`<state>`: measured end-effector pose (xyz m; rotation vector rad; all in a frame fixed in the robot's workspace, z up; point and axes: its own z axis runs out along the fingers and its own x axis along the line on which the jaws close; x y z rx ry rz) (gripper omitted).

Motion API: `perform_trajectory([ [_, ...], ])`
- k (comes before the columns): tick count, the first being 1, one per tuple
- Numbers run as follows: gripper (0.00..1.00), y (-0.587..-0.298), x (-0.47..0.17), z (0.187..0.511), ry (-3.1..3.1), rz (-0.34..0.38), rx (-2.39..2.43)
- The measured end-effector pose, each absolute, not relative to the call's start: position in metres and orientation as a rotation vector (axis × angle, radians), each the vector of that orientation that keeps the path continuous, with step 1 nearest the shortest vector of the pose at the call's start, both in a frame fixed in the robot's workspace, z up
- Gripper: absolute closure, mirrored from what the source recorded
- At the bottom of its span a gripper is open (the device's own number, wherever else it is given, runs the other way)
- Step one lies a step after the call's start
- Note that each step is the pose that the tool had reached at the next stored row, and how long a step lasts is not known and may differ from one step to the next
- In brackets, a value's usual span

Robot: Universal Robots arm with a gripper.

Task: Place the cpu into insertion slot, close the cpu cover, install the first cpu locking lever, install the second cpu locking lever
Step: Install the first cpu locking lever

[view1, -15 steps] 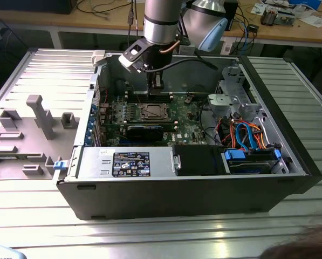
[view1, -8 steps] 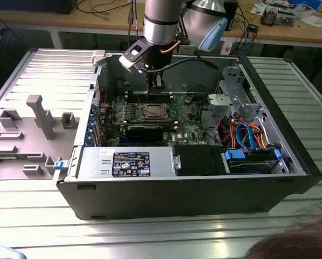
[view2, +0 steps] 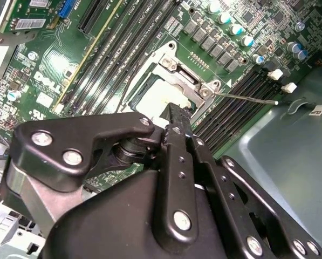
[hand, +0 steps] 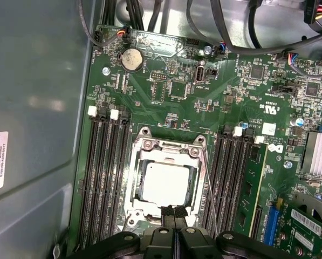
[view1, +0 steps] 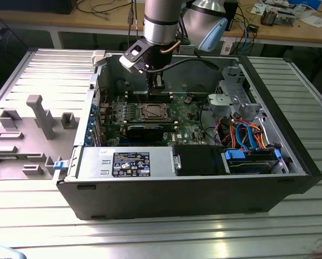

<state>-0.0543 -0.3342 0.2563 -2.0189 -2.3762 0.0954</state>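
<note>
Ribbed grey metal worktop, bright glare along near edge. Grey fixture blocks stand at exterior view's left. Behind: wooden worktop strewn with cables, papers.

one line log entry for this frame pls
cpu: in insertion slot | cpu cover: down over it | gripper: jaws shut, at cover's edge | locking lever: angled off socket

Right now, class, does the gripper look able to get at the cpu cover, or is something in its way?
Probably yes: the gripper hangs right at the edge of the cpu cover, which lies flat around the cpu, and the way between them looks free.
</note>
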Motion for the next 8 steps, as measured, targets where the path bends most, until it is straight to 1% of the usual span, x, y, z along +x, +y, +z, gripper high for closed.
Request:
perform_trajectory([
  [8, 0.89, -0.3342, -0.0543, 0.2563, -2.384, 0.096, -2.010],
])
